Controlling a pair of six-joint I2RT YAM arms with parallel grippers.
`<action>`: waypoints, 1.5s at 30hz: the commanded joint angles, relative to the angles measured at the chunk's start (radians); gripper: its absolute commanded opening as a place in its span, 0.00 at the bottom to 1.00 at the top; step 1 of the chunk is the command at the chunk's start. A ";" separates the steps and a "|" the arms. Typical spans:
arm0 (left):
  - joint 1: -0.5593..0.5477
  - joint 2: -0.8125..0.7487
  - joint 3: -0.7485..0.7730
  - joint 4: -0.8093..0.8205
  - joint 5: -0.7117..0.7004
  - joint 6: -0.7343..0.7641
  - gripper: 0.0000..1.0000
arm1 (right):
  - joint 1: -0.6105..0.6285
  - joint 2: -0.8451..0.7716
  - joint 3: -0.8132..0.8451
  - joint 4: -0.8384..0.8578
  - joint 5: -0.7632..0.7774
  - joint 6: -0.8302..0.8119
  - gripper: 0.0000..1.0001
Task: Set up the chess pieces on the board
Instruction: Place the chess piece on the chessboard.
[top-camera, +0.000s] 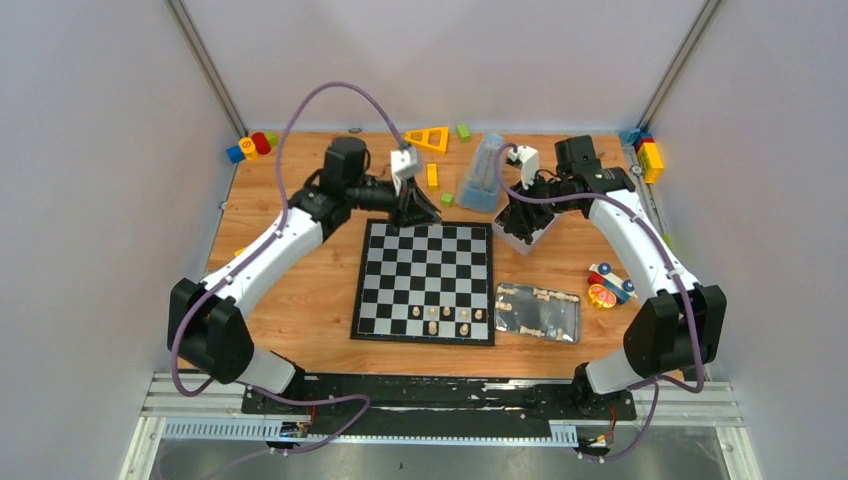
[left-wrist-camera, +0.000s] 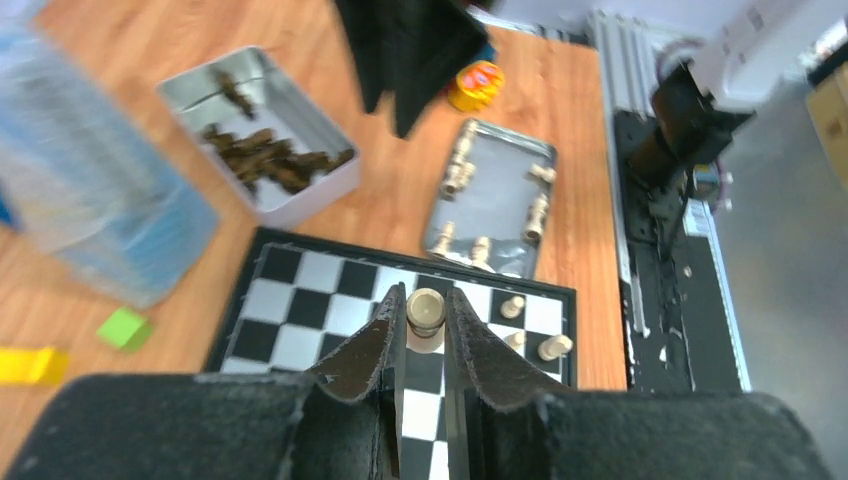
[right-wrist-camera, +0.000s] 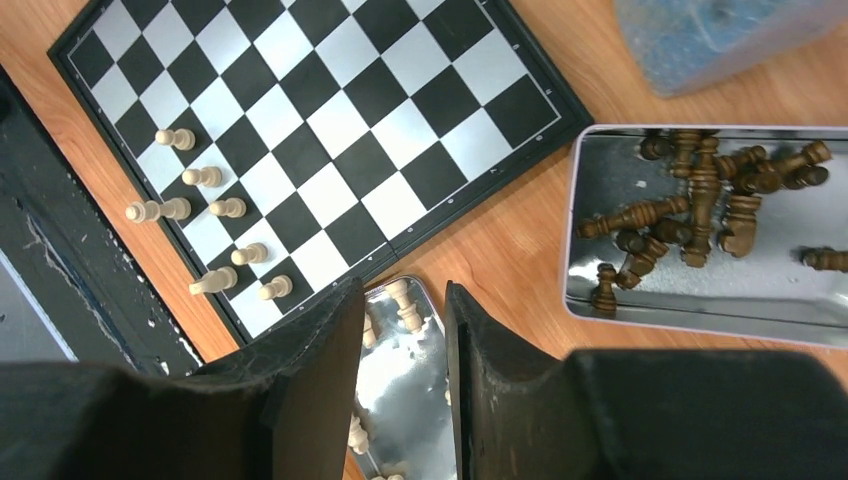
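The board (top-camera: 400, 262) lies in the middle of the table, with several cream chess pieces (top-camera: 447, 318) standing in its near rows. My left gripper (top-camera: 413, 213) hangs over the board's far edge. In the left wrist view the left gripper (left-wrist-camera: 425, 295) is shut on a cream chess piece (left-wrist-camera: 425, 312), held upright above the board (left-wrist-camera: 300, 290). My right gripper (top-camera: 520, 216) hovers over the tin of dark pieces (top-camera: 528, 240). In the right wrist view the right gripper (right-wrist-camera: 405, 285) is open and empty, with the tin lid of cream pieces (right-wrist-camera: 430, 400) seen below the gap.
The flat tin lid (top-camera: 538, 311) lies right of the board. A blue translucent container (top-camera: 485, 175) stands behind the board. Coloured blocks (top-camera: 250, 145) and a yellow triangle (top-camera: 430, 138) lie along the far edge. A toy car (top-camera: 608, 285) sits at the right.
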 joint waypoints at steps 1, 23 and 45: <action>-0.154 -0.094 -0.162 0.194 -0.090 0.129 0.05 | -0.046 -0.089 -0.049 0.084 -0.063 0.053 0.36; -0.530 0.183 -0.459 0.753 -0.062 0.195 0.08 | -0.167 -0.234 -0.347 0.237 -0.166 0.062 0.35; -0.536 0.315 -0.437 0.631 -0.108 0.314 0.11 | -0.169 -0.230 -0.365 0.238 -0.189 0.050 0.35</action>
